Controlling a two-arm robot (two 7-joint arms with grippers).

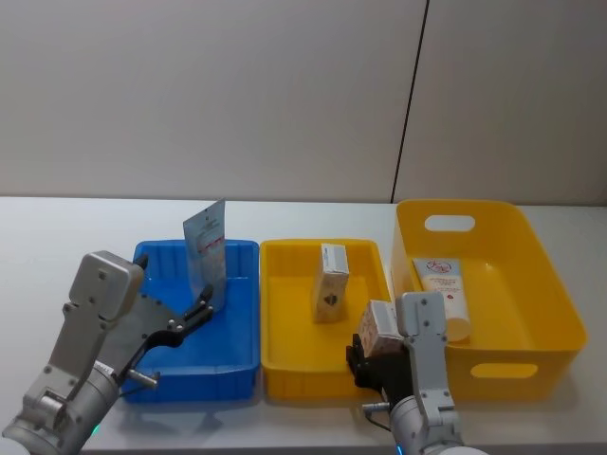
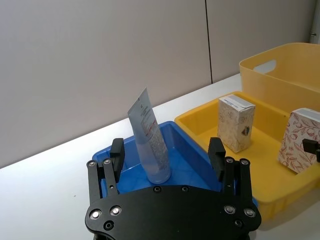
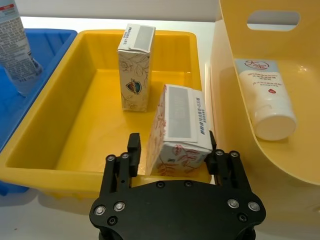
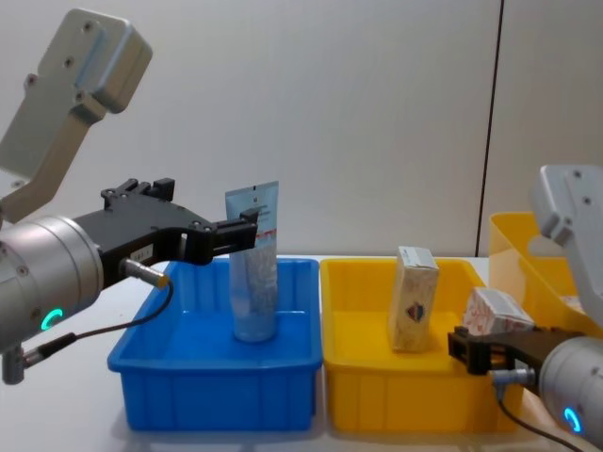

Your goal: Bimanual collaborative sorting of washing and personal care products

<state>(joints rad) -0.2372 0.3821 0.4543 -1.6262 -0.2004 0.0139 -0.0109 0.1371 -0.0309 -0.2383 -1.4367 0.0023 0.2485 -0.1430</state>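
A pale-blue tube (image 1: 206, 248) with a red-and-white label stands upright on its cap in the blue tray (image 1: 190, 387). My left gripper (image 1: 207, 305) is open, its fingers short of the tube's upper part, not gripping it. A cream carton (image 1: 331, 282) with a blue emblem stands in the middle of the small yellow tray (image 1: 285, 284). At that tray's front right corner my right gripper (image 3: 173, 147) is closing on a white carton (image 3: 181, 127) with red print, slightly tilted. Another tube (image 1: 444, 289) lies in the large yellow basket (image 1: 545, 275).
The three containers stand side by side on a white table, blue at the left, the basket at the right. A grey wall runs close behind the table. Bare tabletop lies to the left of the blue tray.
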